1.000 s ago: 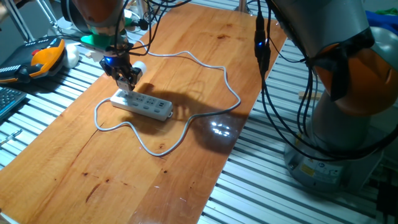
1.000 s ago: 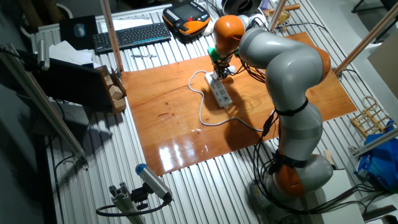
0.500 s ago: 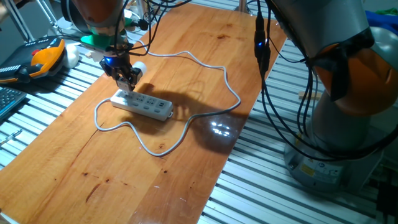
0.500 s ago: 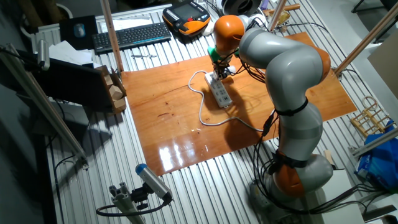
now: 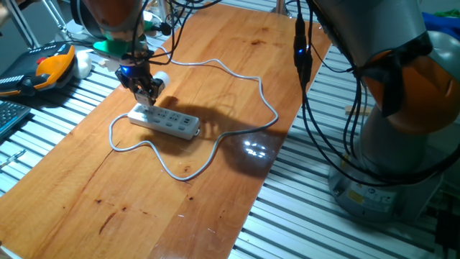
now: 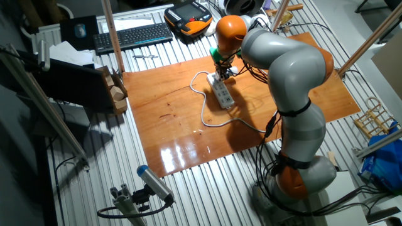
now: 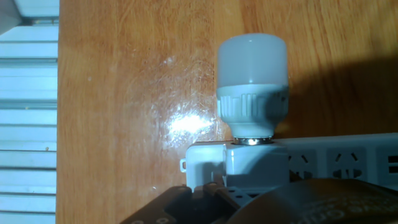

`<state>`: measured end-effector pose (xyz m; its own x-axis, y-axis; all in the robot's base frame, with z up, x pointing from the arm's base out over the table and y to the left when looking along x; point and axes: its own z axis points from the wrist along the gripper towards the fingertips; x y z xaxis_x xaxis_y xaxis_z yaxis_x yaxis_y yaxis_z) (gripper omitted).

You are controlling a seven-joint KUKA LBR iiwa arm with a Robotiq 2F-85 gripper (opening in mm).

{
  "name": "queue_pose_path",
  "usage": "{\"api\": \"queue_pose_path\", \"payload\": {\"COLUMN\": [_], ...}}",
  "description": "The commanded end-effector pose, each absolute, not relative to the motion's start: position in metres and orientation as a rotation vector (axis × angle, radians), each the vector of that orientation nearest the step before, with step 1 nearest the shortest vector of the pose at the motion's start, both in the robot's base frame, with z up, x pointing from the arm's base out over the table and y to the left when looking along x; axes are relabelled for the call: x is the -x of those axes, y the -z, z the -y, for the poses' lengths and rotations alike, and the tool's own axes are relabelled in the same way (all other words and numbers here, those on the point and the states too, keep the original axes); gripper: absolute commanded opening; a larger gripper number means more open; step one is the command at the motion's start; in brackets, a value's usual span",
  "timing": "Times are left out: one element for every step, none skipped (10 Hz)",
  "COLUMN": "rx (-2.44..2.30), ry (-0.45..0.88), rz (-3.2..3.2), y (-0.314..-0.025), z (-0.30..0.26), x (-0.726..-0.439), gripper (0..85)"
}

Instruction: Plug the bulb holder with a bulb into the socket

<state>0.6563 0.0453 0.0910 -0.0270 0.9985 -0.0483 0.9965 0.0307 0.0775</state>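
Hovers low over the 9 o'clock end of the socket (image 5: 167, 121), this gripper (image 5: 147, 92), at the 10 o'clock part of the wooden board (image 5: 215, 43). The jaws are clamped on the bulb holder, though hard to see: small in both fixed views, and a dark mass at 6 o'clock in the hand view.

Sits on the end outlet of the strip, the bulb holder (image 7: 255, 163), just at 12 o'clock of that dark mass, with the bulb (image 7: 252, 59) lying flat and pointing to 12 o'clock across the wood. Looks pressed onto the strip face, though full seating of the pins cannot be judged from here.

To finish the step well:
- Press straight down into the outlet, square to the strip face, without rocking toward the bulb's 12 o'clock end.
- Apply force on the blocky holder only, never on the bulb or its ribbed collar.
- Mind the strip: nothing pins it to the board, so a sideways push probably slides it or tugs the white cable (image 5: 248, 75) looping out toward 3 o'clock.
- Release only once flush, then lift away vertically.

No bin, tray or box in view. As holding places, only the strip's outlets: the end one taken by the holder, the ones toward 3 o'clock seemingly unoccupied.
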Motion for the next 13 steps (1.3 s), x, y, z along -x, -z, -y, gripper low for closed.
{"api": "queue_pose_path", "payload": {"rx": [-2.129, -2.143, -2.147, -2.156, -2.146, -2.138, -2.123, -2.100, -2.085, -2.082, -2.082, -2.086, -2.089], "ry": [-0.035, -0.041, -0.040, -0.042, -0.013, 0.042, 0.084, 0.088, 0.069, 0.035, 0.022, 0.014, 0.007], "rz": [-2.190, -2.181, -2.175, -2.171, -2.177, -2.176, -2.180, -2.191, -2.200, -2.207, -2.217, -2.220, -2.223], "y": [-0.091, -0.093, -0.095, -0.097, -0.099, -0.100, -0.101, -0.103, -0.102, -0.102, -0.101, -0.101, -0.100], "z": [-0.045, -0.046, -0.046, -0.047, -0.048, -0.048, -0.047, -0.046, -0.046, -0.046, -0.047, -0.047, -0.046], "x": [-0.657, -0.658, -0.660, -0.661, -0.663, -0.665, -0.665, -0.664, -0.665, -0.664, -0.663, -0.663, -0.662], "gripper": [0.0, 0.0, 0.0, 0.0, 0.0, 0.0, 0.0, 0.0, 0.0, 0.0, 0.0, 0.0, 0.0]}}
